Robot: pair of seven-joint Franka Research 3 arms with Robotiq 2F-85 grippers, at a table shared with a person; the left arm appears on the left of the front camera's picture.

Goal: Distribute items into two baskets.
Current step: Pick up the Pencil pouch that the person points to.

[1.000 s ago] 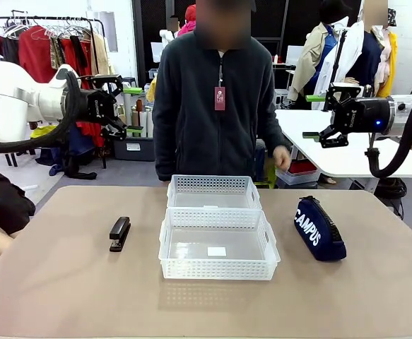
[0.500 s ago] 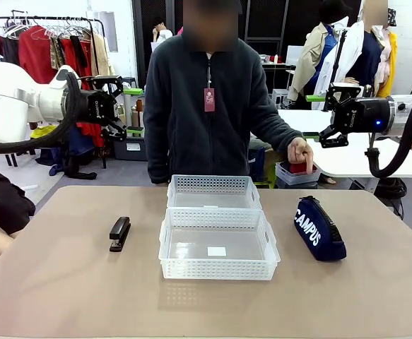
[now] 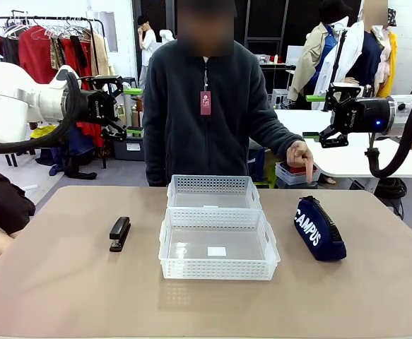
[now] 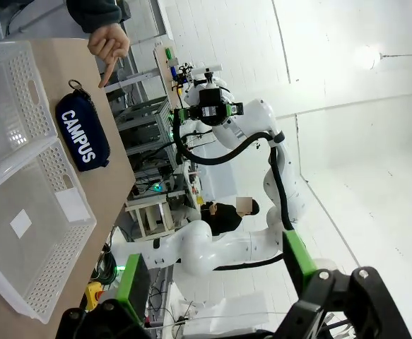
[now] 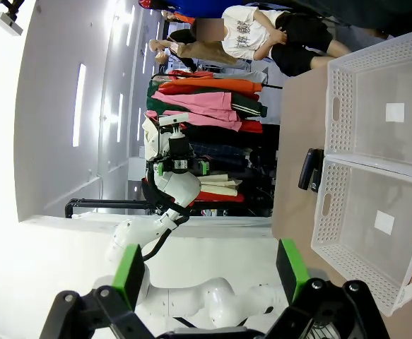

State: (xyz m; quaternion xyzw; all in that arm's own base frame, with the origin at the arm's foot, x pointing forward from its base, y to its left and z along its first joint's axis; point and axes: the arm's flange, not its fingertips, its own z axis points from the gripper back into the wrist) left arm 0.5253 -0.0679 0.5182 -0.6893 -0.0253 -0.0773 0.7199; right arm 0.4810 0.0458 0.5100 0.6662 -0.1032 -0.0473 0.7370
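Translucent-white plastic makes up both baskets, which sit touching in the middle of the front view. The near basket (image 3: 218,268) is below and the far basket (image 3: 213,185) just above it. Each is bare inside, apart from a small white label (image 3: 217,251) on its floor. By my reading, nothing has been distributed yet and both items remain to be placed.

The black stapler (image 3: 119,234) lies on the tan bench (image 3: 64,289) at centre left of the frame, well apart from the baskets. Its long axis runs almost straight up the picture, with the upper end leaning slightly right. I cannot tell which end is the nose.

The navy pouch (image 3: 319,228) lies at centre right, just beside the near basket but not touching it. Its long axis slants from upper left to lower right, and the white "CAMPUS" lettering runs down its left face. In the left wrist view a small ring pull shows at the end nearest the person.

The person's hand (image 3: 301,154) hangs above the pouch's upper end with one finger aimed down at it, not touching.

The left pincer (image 3: 136,111) hovers at upper left and the right pincer (image 3: 317,116) at upper right. Both are high above the bench, with their green pads spread wide apart and nothing held.
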